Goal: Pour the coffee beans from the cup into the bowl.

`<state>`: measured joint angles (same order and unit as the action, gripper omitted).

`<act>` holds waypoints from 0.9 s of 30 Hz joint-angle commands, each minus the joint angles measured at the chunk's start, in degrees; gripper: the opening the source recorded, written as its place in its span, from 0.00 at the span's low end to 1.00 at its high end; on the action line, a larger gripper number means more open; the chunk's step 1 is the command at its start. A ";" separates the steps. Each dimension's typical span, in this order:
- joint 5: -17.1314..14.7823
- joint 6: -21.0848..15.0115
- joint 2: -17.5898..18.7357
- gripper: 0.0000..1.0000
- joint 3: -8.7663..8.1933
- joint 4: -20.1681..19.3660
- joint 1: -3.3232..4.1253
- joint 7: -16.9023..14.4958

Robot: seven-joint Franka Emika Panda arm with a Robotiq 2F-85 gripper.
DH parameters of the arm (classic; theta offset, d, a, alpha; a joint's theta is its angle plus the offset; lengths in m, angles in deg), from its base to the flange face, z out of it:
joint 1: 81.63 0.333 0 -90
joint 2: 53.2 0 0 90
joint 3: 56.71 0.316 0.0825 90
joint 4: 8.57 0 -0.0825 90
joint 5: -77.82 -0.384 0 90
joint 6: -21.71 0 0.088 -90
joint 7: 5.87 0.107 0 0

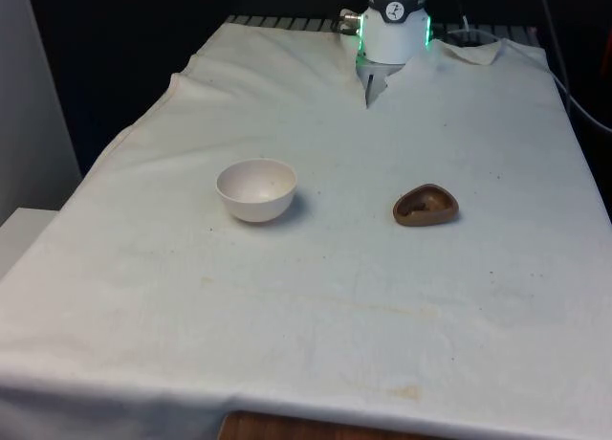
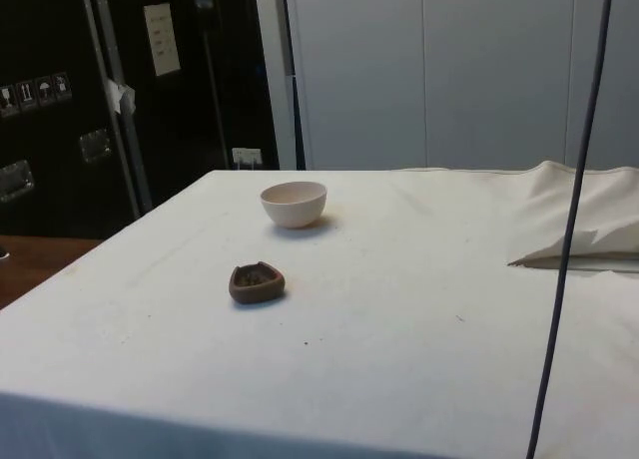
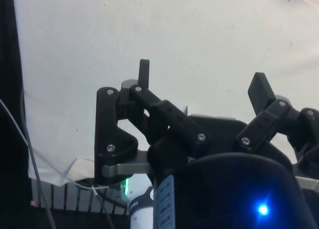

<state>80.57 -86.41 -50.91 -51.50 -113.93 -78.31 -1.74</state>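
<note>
White is the bowl (image 1: pixel 256 188), sitting left of the middle in the front view, and it looks empty. To its right, well apart, sits the brown cup (image 1: pixel 426 206) with dark beans inside, though they are hard to make out. Nothing has been poured yet, so the whole job is left. In the wrist view the gripper (image 3: pixel 202 84) is wide open over the cloth (image 3: pixel 149 30) and holds nothing.

Even, soft light overhead; the white cloth (image 1: pixel 316 297) glows bright against dark surrounds, and the bowl (image 1: pixel 256 188) casts only a faint shadow beside it
</note>
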 commanded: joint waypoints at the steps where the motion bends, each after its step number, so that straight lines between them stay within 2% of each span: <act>1: 0.34 -1.15 -0.06 1.00 0.11 -0.40 0.17 0.46; 5: 0.29 -2.81 -0.11 1.00 0.63 -1.20 0.17 0.74; 6: 0.00 -2.06 0.06 1.00 0.63 -0.86 0.00 0.23; 7: 0.29 -3.27 -0.06 1.00 0.80 -1.43 0.17 0.80; 14: 0.23 -7.56 0.11 1.00 2.01 -4.13 0.11 1.20; 15: 0.00 -7.05 0.11 1.00 2.01 -4.07 0.00 0.80; 16: 0.11 -8.71 0.17 1.00 2.18 -4.87 0.11 1.20; 23: -0.52 -12.83 0.52 1.00 2.46 -7.62 0.00 0.80; 24: -0.17 -11.92 0.40 1.00 2.46 -7.33 0.00 0.80; 25: -0.69 -13.98 0.80 1.00 2.46 -8.31 0.00 0.63; 27: -0.92 -15.01 1.09 1.00 2.46 -8.88 0.00 0.52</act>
<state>80.17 -100.50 -49.93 -49.04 -122.53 -78.31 -1.00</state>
